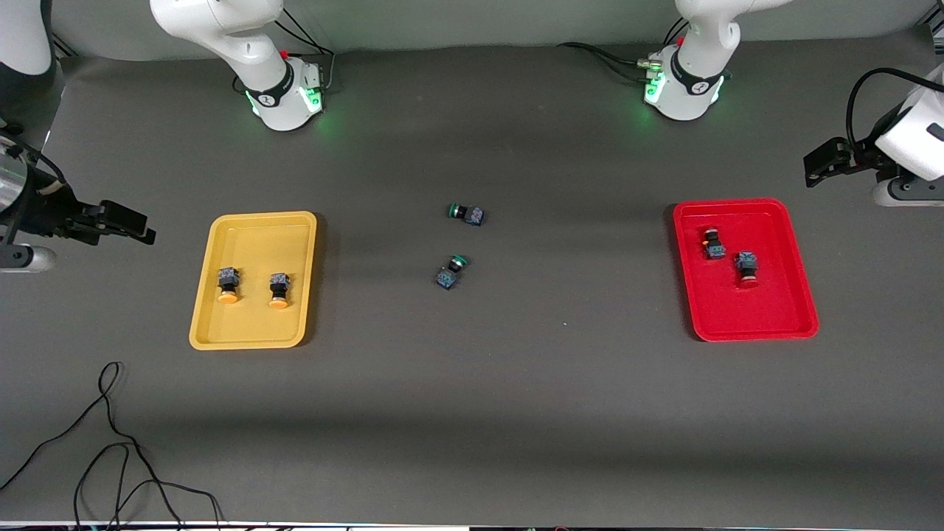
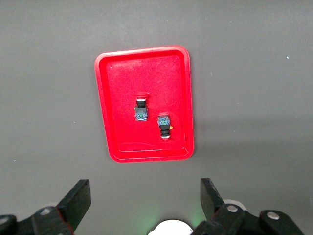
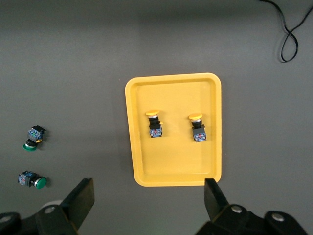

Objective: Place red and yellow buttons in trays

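The left arm waits, drawn back to its own end of the worktop [image 1: 472, 413]; the right arm is still drawing back to its own. The left gripper [image 2: 144, 198] hangs high with its jaws wide and empty; below it lies the red tray [image 2: 110, 122], holding the two red buttons [image 2: 141, 110] [image 2: 165, 126] just beside each other. The right gripper [image 3: 149, 198] is likewise spread wide and holds nothing, with the yellow tray [image 3: 171, 169] beneath it, the two yellow buttons [image 3: 154, 124] [image 3: 197, 127] side by side inside. Two green buttons [image 1: 466, 213] [image 1: 451, 271] lie on the bare worktop between the trays, well apart from either gripper.
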You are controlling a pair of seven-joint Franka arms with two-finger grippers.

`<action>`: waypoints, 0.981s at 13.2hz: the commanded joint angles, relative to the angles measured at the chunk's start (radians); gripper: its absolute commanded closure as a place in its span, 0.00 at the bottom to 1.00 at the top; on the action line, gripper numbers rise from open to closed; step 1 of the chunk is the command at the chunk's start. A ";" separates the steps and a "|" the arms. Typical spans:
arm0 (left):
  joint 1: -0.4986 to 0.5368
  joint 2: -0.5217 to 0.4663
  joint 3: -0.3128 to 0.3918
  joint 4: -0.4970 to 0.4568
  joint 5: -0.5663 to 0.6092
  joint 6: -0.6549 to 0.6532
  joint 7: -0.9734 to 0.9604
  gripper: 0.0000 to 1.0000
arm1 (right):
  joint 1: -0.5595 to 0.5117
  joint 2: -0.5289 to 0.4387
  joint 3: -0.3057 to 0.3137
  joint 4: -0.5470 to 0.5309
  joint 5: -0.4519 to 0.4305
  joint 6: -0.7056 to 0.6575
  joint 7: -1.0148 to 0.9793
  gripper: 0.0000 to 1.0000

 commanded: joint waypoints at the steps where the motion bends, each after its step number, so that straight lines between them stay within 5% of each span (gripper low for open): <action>1: -0.001 -0.019 0.004 -0.004 -0.005 -0.015 -0.006 0.00 | -0.102 -0.075 0.096 -0.094 -0.026 0.052 0.028 0.00; 13: 0.004 0.013 0.005 0.047 -0.005 -0.049 -0.001 0.00 | -0.080 -0.072 0.095 -0.062 -0.092 0.048 0.028 0.00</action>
